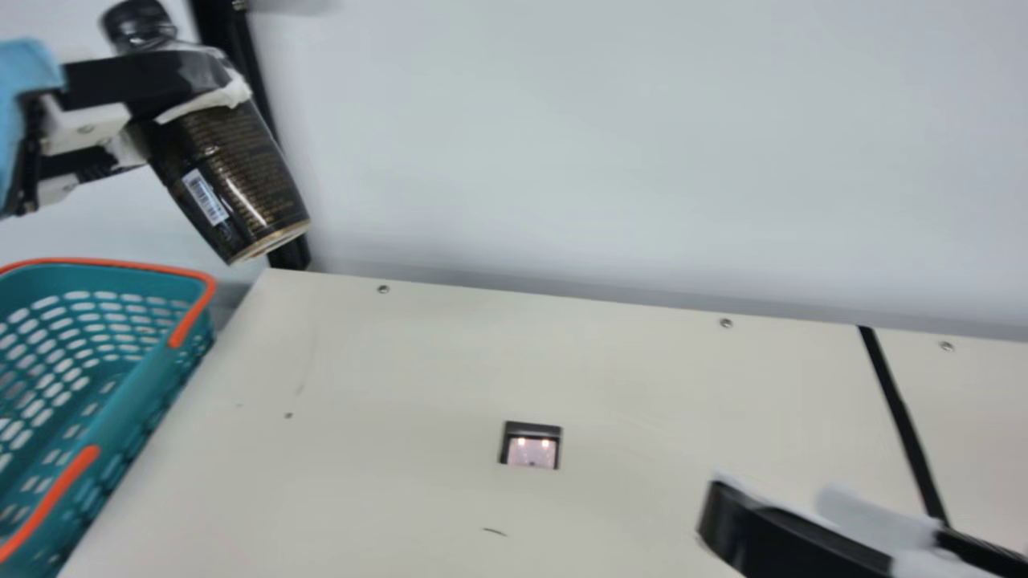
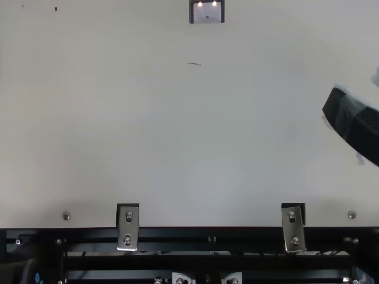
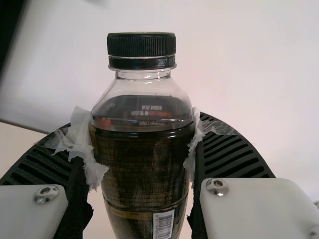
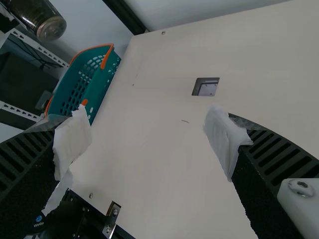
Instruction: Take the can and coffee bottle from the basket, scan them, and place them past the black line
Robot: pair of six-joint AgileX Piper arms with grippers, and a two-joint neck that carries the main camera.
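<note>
High above the teal basket (image 1: 148, 385) at the main view's left, my left gripper (image 1: 189, 88) is shut on the dark coffee bottle (image 1: 233, 177), which hangs tilted with its barcode showing low on the label. The left wrist view has the bottle (image 3: 144, 159) between both fingers of that gripper (image 3: 142, 149), black cap uppermost. At the main view's lower right is my right gripper (image 1: 771, 522); in the right wrist view this gripper (image 4: 149, 144) stands open with nothing between its padded fingers. The scanner window (image 1: 532, 446) is set in the table, lit by two small lights.
A black line (image 1: 903, 425) crosses the cream table (image 1: 642, 385) at the right. A dark post (image 1: 253, 96) rises behind the bottle, in front of a pale wall. Metal brackets (image 2: 128, 228) line the table's near edge.
</note>
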